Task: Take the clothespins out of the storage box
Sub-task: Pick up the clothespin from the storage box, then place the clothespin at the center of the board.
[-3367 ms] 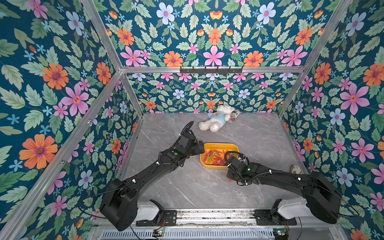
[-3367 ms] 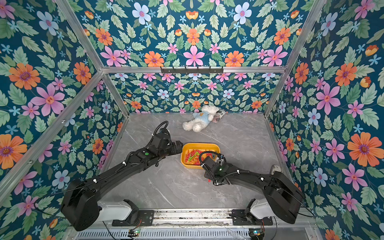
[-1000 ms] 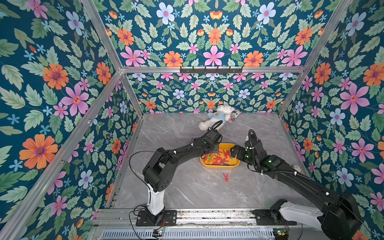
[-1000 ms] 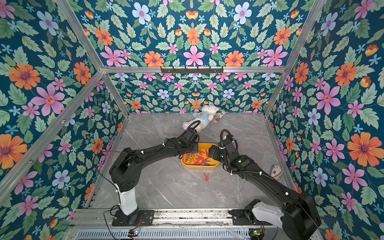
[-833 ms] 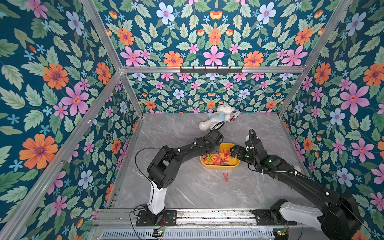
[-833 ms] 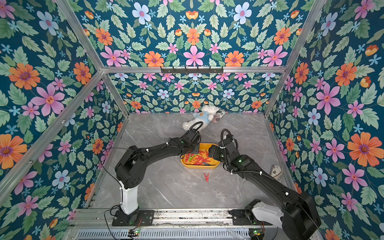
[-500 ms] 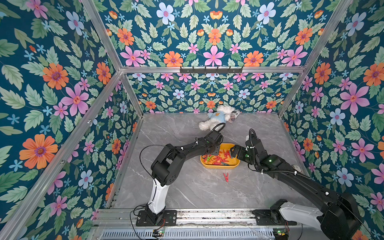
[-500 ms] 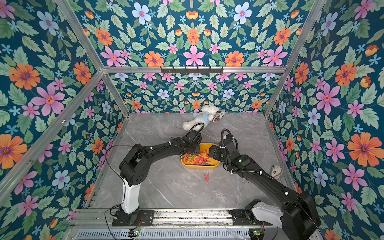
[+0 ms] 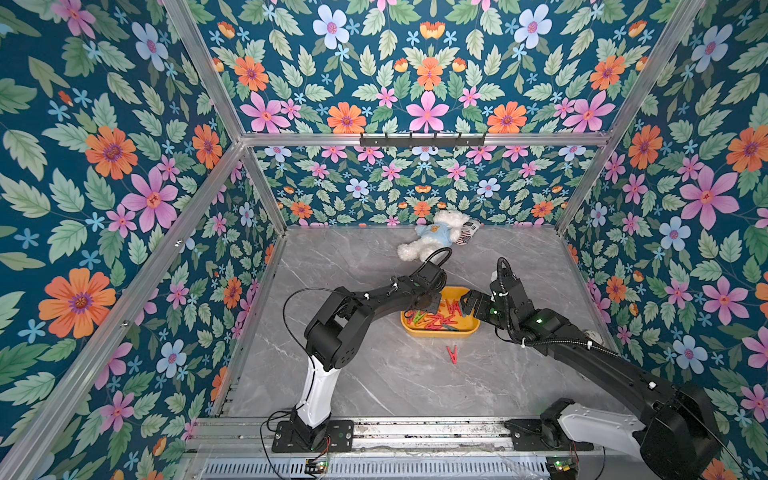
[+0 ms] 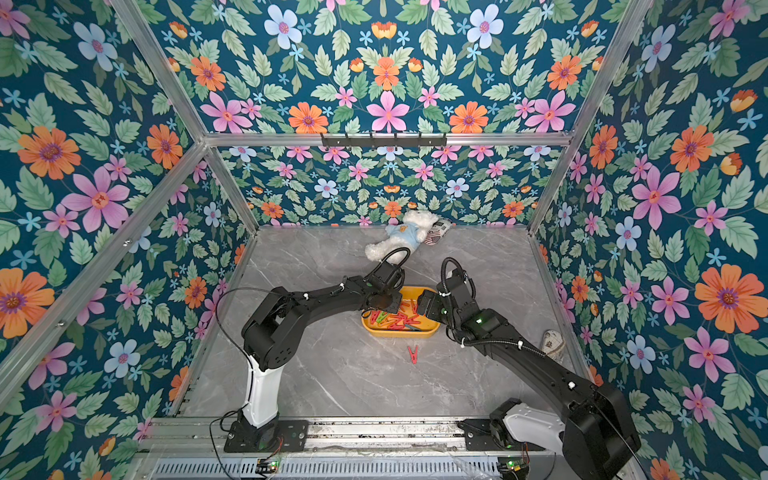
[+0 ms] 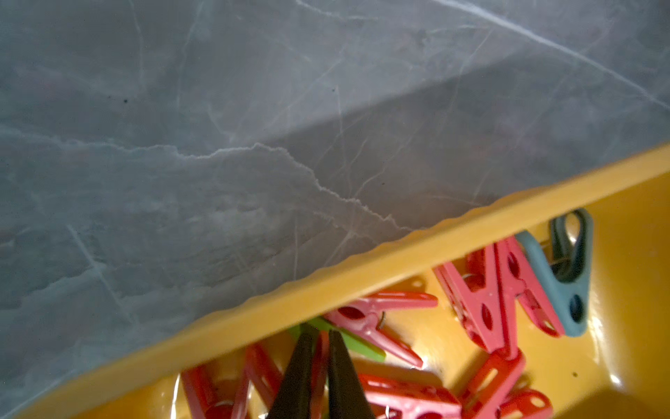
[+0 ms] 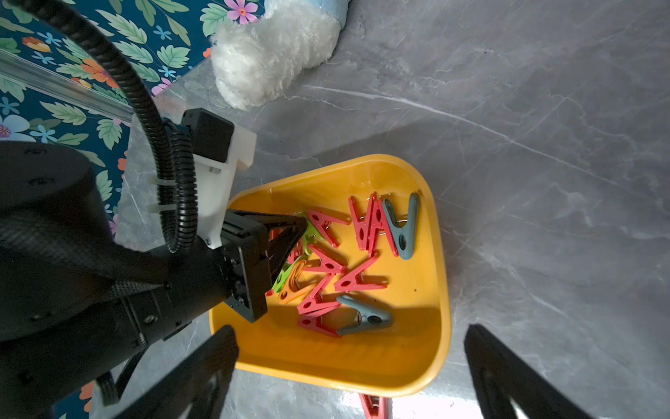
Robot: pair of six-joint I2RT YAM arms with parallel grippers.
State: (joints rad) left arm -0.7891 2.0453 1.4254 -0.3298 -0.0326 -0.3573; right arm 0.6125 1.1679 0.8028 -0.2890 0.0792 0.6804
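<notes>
Left wrist view looks down the left tool (image 11: 320, 335). Its two dark fingers (image 11: 297, 366) are pinched narrow, with a strip of a red clothespin (image 11: 321, 357) caught between them. The tips sit inside the storage box (image 11: 362, 275), just within one long wall, above a green peg (image 11: 357, 342) and among other red ones. A grey-blue peg (image 11: 565, 286) lies farther along the same wall.

In both top views the yellow box rests on the grey marble desk (image 9: 374, 374), a little right of centre, with its long sides running left to right. The clothespins (image 9: 436, 319) are heaped toward its left and middle. The left arm reaches in from the near left, and its tool is down at the box's left end.

The right tool (image 12: 348, 328) is spread wide and holds nothing. It is at the right end of the box, and in the right wrist view that end wall lies between its two fingers. The fingers are well above the rim. The part of the box floor closest to this tool is bare yellow.

A lone red peg (image 9: 452, 354) lies flat on the desk on the near side of the box, close to it but not touching. A white plush bear (image 9: 432, 239) in a pale blue top lies against the far wall, well apart from the box.
</notes>
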